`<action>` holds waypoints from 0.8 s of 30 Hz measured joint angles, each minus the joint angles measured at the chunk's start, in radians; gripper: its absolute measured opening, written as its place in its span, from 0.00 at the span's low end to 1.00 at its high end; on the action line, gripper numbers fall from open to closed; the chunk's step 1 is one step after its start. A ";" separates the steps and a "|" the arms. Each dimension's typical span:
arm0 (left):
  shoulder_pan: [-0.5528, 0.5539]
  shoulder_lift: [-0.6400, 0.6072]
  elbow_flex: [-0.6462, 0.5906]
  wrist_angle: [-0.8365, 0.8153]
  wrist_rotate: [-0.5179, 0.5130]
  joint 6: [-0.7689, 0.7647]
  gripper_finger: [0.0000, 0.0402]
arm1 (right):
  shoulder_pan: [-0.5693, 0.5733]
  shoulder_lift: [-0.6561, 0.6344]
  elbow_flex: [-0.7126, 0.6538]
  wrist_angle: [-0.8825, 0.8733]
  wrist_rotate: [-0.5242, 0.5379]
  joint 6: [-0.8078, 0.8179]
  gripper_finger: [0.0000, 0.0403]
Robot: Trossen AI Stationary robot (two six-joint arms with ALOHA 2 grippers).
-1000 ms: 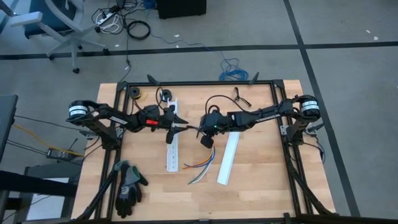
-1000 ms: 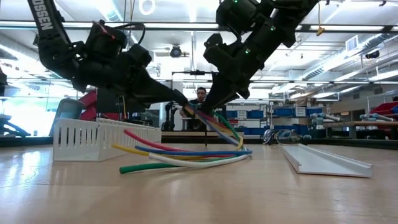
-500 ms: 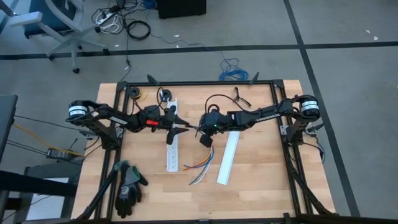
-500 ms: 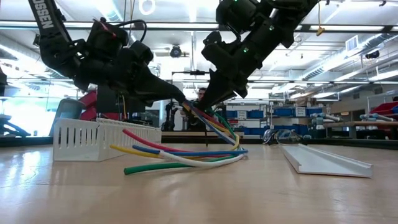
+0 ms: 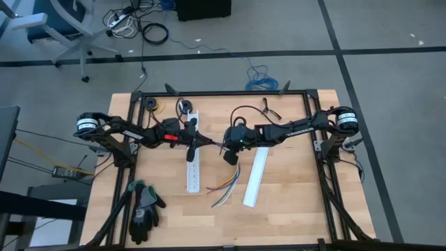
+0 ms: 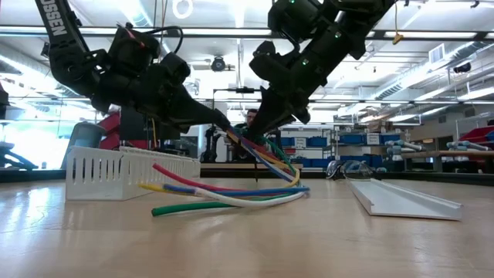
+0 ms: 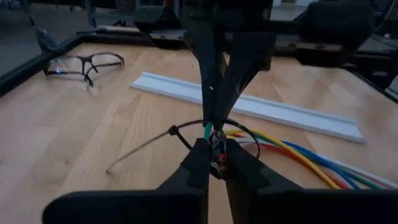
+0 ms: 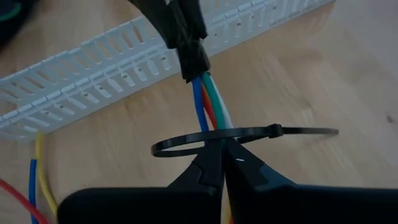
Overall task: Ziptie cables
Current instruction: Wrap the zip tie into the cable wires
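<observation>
Step in hand: zip tie point(image 8: 242, 134) looped round cables point(image 8: 208, 106). Cable ends are clamped by left gripper point(image 8: 194, 59) jaws; tie is pinched by right gripper point(image 7: 214, 127) jaws. Next, prob.: tail pulled thru, loop cinched w/o cables slipping.

Grey floor point(image 5: 390, 63) around light wooden slatted counter point(image 5: 293, 202), dark seam lines crossing floor. Pale swivel office chair point(image 5: 59, 24) at far left corner on floor. Tangle of black and white cords point(image 5: 136, 24) beside chair; coil of blue cable point(image 5: 259, 78) on floor just past counter's far edge. Black box point(image 5: 202, 8) at top edge, possibly cabinet base. Low view: long bright ceiling light strips point(image 6: 193, 31), blue storage bins on shelving point(image 6: 359, 140), seated person point(image 6: 248, 120) far back, mostly hidden.
</observation>
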 joint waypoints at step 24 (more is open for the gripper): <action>-0.001 0.000 -0.013 -0.120 0.002 -0.023 0.07 | -0.123 0.000 -0.142 0.103 -0.073 0.378 0.28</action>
